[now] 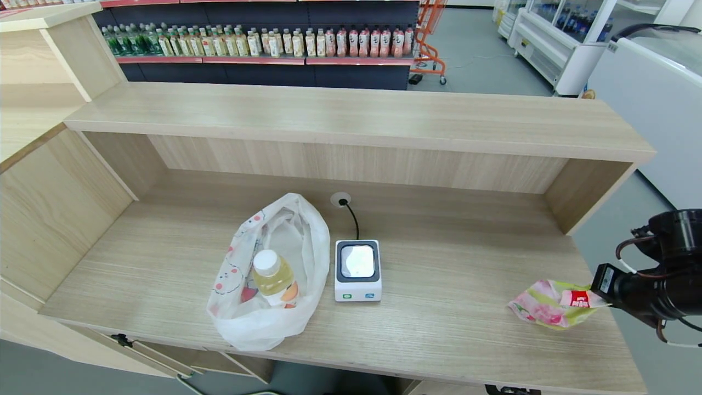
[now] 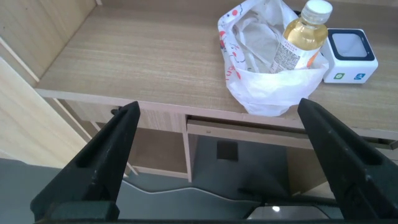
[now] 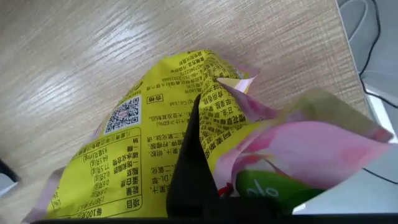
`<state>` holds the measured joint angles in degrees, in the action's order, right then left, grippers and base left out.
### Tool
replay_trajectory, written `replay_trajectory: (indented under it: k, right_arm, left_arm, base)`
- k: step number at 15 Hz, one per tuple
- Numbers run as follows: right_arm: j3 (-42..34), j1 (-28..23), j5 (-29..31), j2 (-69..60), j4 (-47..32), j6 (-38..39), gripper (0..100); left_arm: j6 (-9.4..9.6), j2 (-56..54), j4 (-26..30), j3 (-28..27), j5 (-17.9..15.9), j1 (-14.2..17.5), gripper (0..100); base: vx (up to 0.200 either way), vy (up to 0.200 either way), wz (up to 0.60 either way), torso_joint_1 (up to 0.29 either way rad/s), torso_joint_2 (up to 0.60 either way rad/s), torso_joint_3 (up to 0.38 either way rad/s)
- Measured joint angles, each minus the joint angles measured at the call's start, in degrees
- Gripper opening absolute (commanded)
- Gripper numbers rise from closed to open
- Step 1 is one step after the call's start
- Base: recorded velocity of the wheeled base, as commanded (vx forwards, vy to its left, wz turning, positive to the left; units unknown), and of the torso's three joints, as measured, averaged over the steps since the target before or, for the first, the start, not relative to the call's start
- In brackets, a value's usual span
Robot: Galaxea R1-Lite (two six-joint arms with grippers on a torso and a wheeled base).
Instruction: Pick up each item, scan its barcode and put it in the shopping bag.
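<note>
The right gripper point(image 1: 598, 296) is clamped on 1 edge of a yellow-and-pink snack packet point(image 1: 548, 304), which rests on the wooden counter point(image 1: 439, 263) at about 4 o'clock from the barcode scanner point(image 1: 357, 270). At the scanner's 9 o'clock, just beside it, the white shopping bag point(image 1: 263, 274) holds 1 juice bottle point(image 1: 274, 277). The left gripper point(image 2: 221, 109) hangs off the counter's front edge, fingers point(image 2: 118, 143) spread wide, grasping nothing.
</note>
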<state>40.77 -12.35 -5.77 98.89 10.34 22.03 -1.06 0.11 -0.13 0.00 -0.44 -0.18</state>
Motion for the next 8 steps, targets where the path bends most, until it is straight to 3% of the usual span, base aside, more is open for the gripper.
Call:
replay_trajectory:
  k: [4,8]
  right_arm:
    - [0.1,0.0,-9.0,-6.8,3.8,-11.8,0]
    - [-1.4,0.7,-31.9,-16.0,7.9,-36.4,0]
  left_arm:
    - [-0.02,0.0,0.0,0.0,0.0,0.0,100]
    - [-0.02,0.0,0.0,0.0,0.0,0.0,100]
  base:
    - [0.000,0.000,0.00,0.000,0.00,0.000]
    - [0.000,0.000,0.00,0.000,0.00,0.000]
